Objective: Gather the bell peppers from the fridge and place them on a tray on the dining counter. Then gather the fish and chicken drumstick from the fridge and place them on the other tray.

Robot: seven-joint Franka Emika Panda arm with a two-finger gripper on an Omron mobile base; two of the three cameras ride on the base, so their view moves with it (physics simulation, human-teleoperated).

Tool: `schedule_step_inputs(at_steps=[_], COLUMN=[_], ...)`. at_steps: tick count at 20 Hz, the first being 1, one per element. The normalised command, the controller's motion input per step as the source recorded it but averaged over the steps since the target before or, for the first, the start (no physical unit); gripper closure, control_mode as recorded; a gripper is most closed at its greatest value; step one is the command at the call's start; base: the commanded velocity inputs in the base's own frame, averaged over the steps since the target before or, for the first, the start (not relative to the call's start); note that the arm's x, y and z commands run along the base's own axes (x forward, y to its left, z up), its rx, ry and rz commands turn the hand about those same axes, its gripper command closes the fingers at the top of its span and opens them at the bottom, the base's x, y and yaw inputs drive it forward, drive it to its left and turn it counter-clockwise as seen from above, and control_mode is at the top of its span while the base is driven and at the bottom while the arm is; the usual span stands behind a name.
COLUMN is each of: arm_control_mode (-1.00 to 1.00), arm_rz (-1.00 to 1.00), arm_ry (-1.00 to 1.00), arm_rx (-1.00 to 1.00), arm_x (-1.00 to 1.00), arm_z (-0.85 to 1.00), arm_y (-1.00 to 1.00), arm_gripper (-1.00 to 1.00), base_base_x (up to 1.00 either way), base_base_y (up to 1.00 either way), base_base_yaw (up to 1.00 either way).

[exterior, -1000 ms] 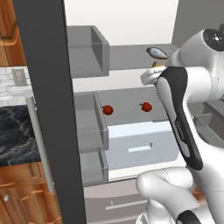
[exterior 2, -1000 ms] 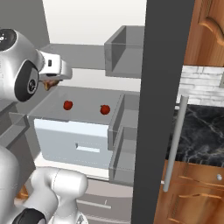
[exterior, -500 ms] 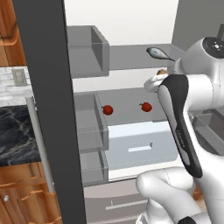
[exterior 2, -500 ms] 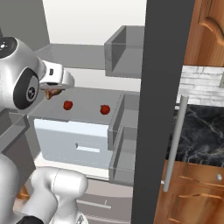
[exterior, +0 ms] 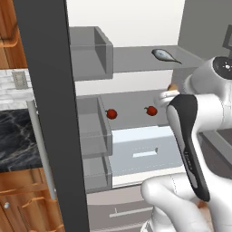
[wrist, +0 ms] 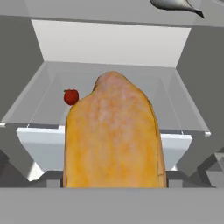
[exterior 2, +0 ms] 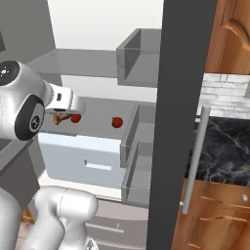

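Chicken drumstick (wrist: 114, 135) being gripped by gripper (wrist: 114, 186), filling frame centre; fish (wrist: 175, 5) lying upper right; red bell pepper (wrist: 71, 96) showing centre left.

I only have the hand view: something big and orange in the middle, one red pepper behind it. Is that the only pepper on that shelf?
Observer: No. The left base view shows one bell pepper and a second bell pepper further right on the same shelf, apart from each other.
Operator: And the orange thing, is it lying loose?
Observer: No. It is the chicken drumstick, held by the gripper. In the right base view it sits about level with the peppers.
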Motion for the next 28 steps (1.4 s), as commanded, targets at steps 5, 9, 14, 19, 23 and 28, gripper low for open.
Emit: schedule_step_inputs(at_steps=[5,9,14,19,23,28], arm_control_mode=[-1.0,-1.0,1.0,1.0,1.0,1.0], arm_rz=[0.0,0.0,0.0,0.0,0.0,0.0], arm_ry=[0.0,0.0,0.0,0.0,0.0,0.0], arm_rx=[0.0,0.0,0.0,0.0,0.0,0.0], arm_x=[-0.22,-0.31,-0.31,0.0,0.0,0.0], arm_z=[-0.09,0.0,0.0,0.0,0.0,0.0], arm_y=[-0.03,0.0,0.0,0.0,0.0,0.0], arm_gripper=[1.0,1.0,1.0,1.0,1.0,1.0], base_base_x=[0.0,0.0,-0.08,-0.32,-0.43,-0.76], base_base_y=[0.0,0.0,0.0,0.0,0.0,0.0], base_base_yaw=[0.0,0.0,0.0,0.0,0.0,0.0])
